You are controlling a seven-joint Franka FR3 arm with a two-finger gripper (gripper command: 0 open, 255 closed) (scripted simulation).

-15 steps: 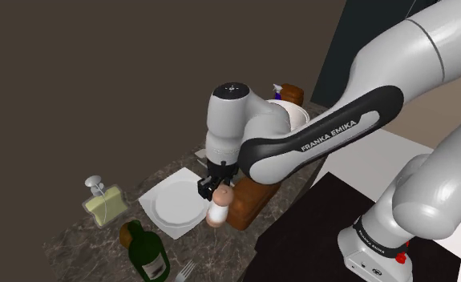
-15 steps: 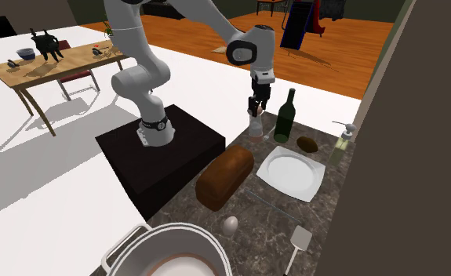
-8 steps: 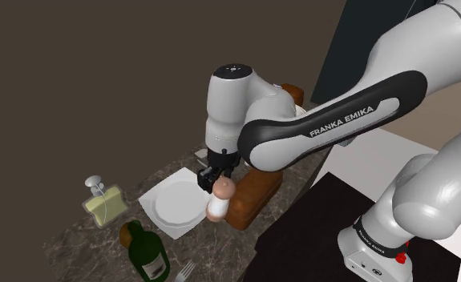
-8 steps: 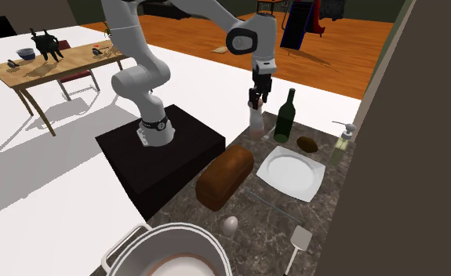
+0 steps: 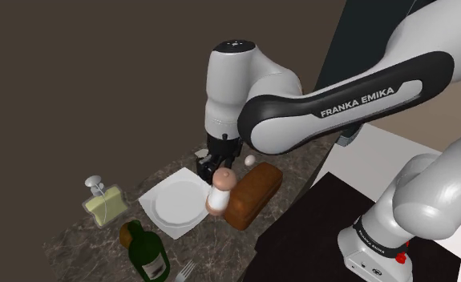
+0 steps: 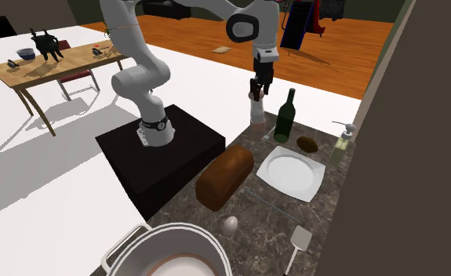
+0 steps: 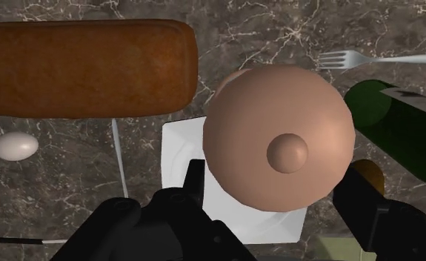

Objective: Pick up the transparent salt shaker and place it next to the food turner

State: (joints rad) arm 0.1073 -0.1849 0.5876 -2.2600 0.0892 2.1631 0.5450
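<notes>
The salt shaker has a pale body and a pinkish-tan domed cap. My gripper is shut on it just below the cap, and it hangs upright above the dark marble counter, clear of the white plate. In the second exterior view the shaker hangs under the gripper beside the green bottle. The white food turner lies far off at the counter's near end in that view. In the wrist view the black fingers clasp the shaker's sides.
A brown bread loaf lies beside the plate, with an egg and a big pot beyond it. A soap dispenser, a fork and a brown oval thing lie near the bottle. The black stand borders the counter.
The gripper has risen with the shaker in it, lifting the shaker off the counter. Nothing else on the counter has moved.
</notes>
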